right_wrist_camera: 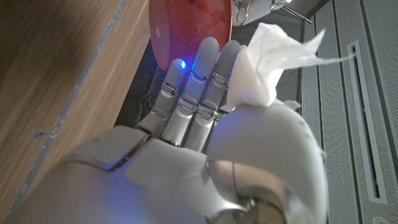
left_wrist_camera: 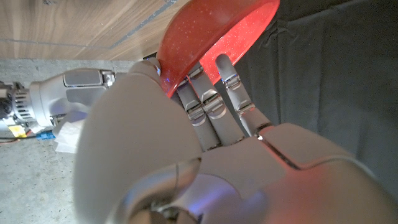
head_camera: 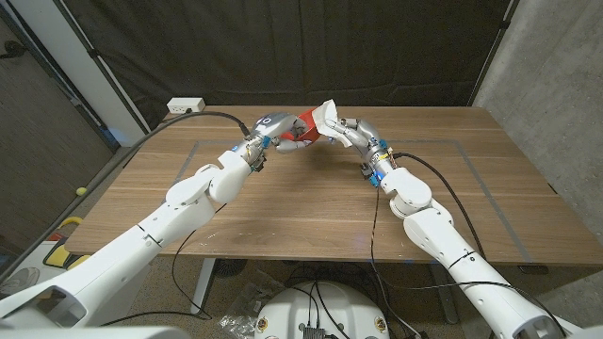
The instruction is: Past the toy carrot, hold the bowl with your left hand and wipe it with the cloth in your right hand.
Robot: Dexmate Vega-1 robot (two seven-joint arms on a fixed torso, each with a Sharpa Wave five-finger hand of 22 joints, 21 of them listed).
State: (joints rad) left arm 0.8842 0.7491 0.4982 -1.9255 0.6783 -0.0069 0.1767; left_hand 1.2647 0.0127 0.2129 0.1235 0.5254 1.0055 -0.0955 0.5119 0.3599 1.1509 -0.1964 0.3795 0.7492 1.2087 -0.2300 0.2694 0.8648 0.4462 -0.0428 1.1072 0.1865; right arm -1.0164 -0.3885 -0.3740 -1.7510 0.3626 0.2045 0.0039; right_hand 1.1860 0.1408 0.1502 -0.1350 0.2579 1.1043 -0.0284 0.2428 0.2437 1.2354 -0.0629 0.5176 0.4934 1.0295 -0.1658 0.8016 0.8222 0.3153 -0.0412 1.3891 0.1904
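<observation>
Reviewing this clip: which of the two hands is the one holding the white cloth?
The right hand grips the white cloth, bunched above its fingers beside the red bowl. The left hand holds the bowl instead.

Bowl [left_wrist_camera: 214, 37]: red, hard, looks like plastic; smooth semi-gloss skin with fine pale speckling, glowing where light strikes it.
Cloth [right_wrist_camera: 270, 65]: white, thin, soft, matt; crumpled into creased folds, could be tissue paper, cannot tell.
Left hand [left_wrist_camera: 205, 124]: smooth grey shell, satin sheen, plastic-like; finger segments look metallic.
Right hand [right_wrist_camera: 199, 124]: same smooth grey finish.
Tabletop [head_camera: 311, 207]: brown wood grain, matt, smooth, with faint inlaid lines.
Backdrop [head_camera: 283, 47]: dark matt cloth.
</observation>
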